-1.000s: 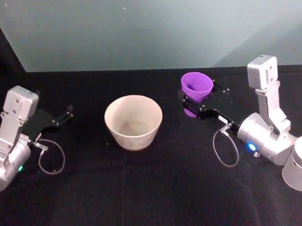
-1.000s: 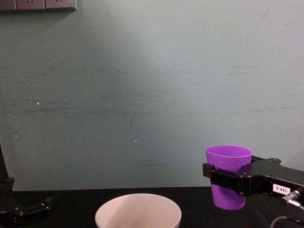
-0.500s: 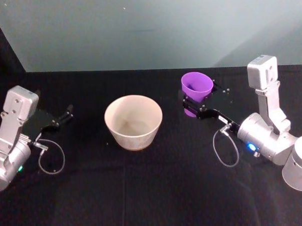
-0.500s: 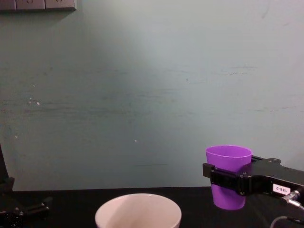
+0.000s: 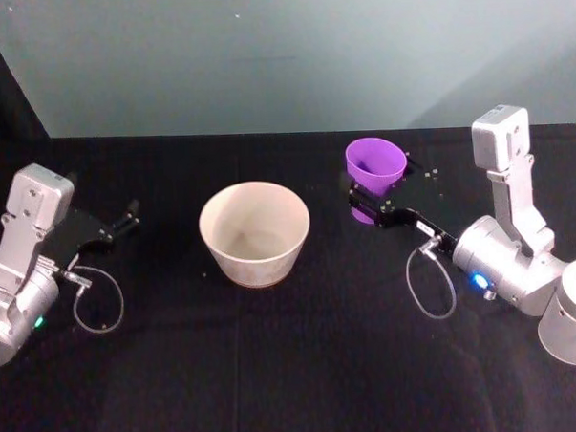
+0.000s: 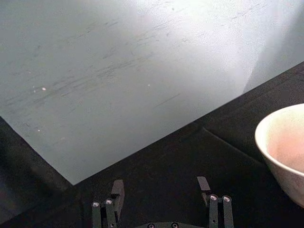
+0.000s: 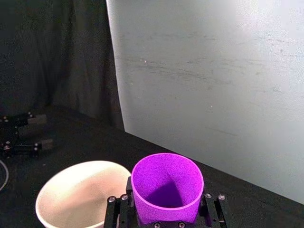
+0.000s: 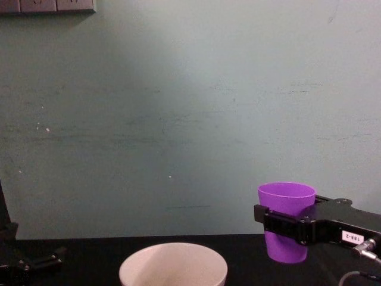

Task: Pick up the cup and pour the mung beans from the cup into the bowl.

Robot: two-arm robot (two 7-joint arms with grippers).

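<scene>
Right claw (image 8: 284,221) pinching the purple cup (image 8: 286,193), upright toward the far right of the counter (image 5: 276,370), apart from the cream bowl (image 5: 254,232) at mid-counter, left claw (image 6: 161,190) spread near the left edge

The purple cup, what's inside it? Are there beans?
Inside the cup, held upright by the right gripper, I see its purple inner wall and a dark shadow. No beans are visible, but the deepest part is hidden behind the near wall.

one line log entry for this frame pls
right hand: shut on cup, upright, right of bowl | left hand: open, parked left | pour: not started
</scene>
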